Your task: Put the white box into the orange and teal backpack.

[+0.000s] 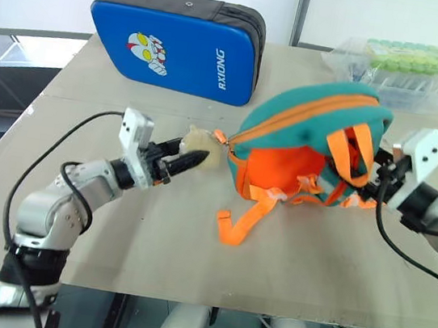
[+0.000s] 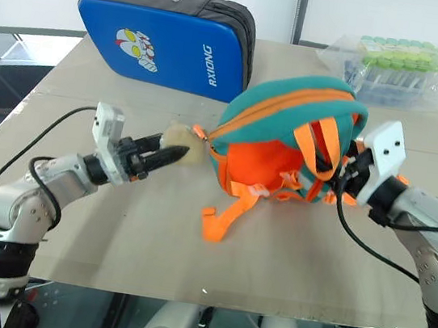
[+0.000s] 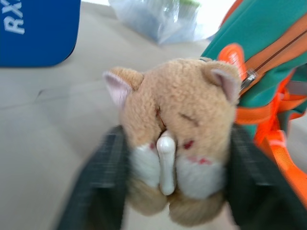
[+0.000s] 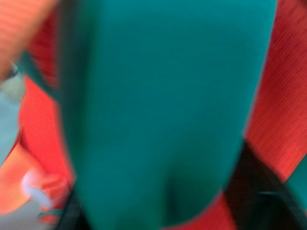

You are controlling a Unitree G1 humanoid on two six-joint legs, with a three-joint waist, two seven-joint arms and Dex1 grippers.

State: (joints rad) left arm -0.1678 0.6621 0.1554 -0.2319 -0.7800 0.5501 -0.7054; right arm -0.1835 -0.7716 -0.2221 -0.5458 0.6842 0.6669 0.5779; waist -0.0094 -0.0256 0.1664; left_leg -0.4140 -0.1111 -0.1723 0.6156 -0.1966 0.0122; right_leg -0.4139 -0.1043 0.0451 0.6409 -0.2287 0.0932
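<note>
So from my remote seat: upper left of the head view sits the blue padded case, not part of the job. Center-left, my left gripper has its fingers spread on either side of the plush bear head hanging off the orange and teal backpack; they flank it closely, but I can't say they're pinching it. The backpack sits mid-frame on the table, zipper looking shut, straps flopped out front. At its right side my right gripper is pressed into the teal fabric, and I can't tell how wide its fingers stand. The white box? I don't see it, so I'd guess it's already inside, with letting go remaining. Upper right, a clear bag of tubes.
</note>
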